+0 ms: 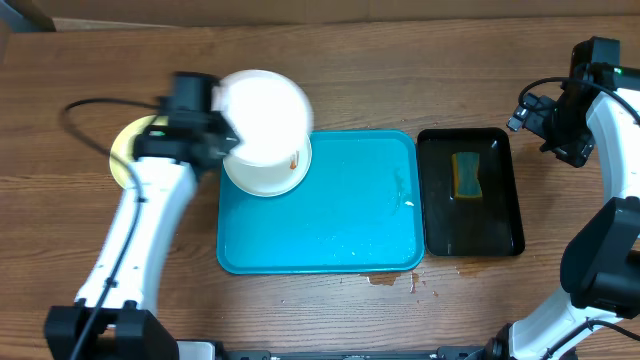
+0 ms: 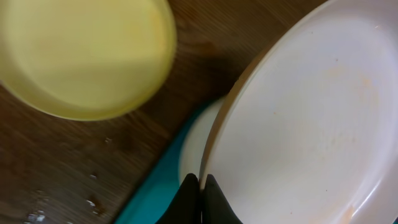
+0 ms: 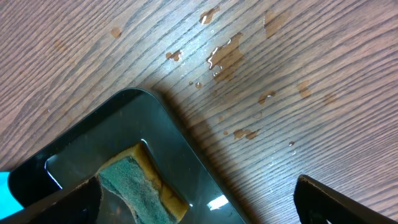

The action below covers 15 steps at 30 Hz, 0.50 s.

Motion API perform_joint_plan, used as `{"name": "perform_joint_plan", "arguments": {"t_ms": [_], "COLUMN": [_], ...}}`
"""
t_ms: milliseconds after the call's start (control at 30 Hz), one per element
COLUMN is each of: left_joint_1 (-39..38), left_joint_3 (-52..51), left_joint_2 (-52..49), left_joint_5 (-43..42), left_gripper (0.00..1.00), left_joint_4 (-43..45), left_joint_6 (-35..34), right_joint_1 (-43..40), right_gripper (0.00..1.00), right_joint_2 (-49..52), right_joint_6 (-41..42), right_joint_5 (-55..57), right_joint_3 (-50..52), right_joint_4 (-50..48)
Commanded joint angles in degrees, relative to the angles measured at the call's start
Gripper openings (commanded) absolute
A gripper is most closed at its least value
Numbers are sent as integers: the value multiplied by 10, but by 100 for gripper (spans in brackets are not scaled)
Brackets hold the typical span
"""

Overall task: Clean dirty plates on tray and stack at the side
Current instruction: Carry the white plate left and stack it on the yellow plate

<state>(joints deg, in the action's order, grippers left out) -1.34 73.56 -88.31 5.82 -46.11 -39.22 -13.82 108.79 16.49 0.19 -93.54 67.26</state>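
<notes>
Left claw (image 2: 200,185) clamps the rim of a white plate (image 2: 298,124), held above the tray's (image 1: 340,235) far left corner; right claw (image 3: 199,204) stands apart.

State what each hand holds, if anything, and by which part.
The left hand grips a white plate by its rim, above a second plate. The right hand is open and holds nothing.

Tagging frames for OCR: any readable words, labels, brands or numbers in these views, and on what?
None: no text can be read in any view. The round white plate in the left gripper, the pale yellow round plate, the turquoise rectangular plastic tray, the narrow black tray, its green-and-yellow sponge and the white arm housings bear no visible lettering.
</notes>
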Motion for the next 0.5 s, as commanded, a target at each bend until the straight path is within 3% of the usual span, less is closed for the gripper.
{"name": "perform_joint_plan", "arguments": {"t_ms": [0, 233, 467], "left_joint_1": [87, 214, 266], "left_joint_3": [2, -1, -1], "left_joint_2": [-5, -21, -91], "left_joint_5": [-11, 4, 8], "left_gripper": [4, 4, 4], "left_joint_4": [-3, 3, 25], "left_joint_6": [11, 7, 7], "right_joint_1": [0, 0, 0], "right_gripper": [100, 100, 100], "right_joint_2": [-14, -14, -14], "right_joint_6": [2, 2, 2], "right_joint_5": [-2, -2, -2], "right_joint_3": [-6, -6, -6], "right_joint_4": [-1, -1, -1]}}
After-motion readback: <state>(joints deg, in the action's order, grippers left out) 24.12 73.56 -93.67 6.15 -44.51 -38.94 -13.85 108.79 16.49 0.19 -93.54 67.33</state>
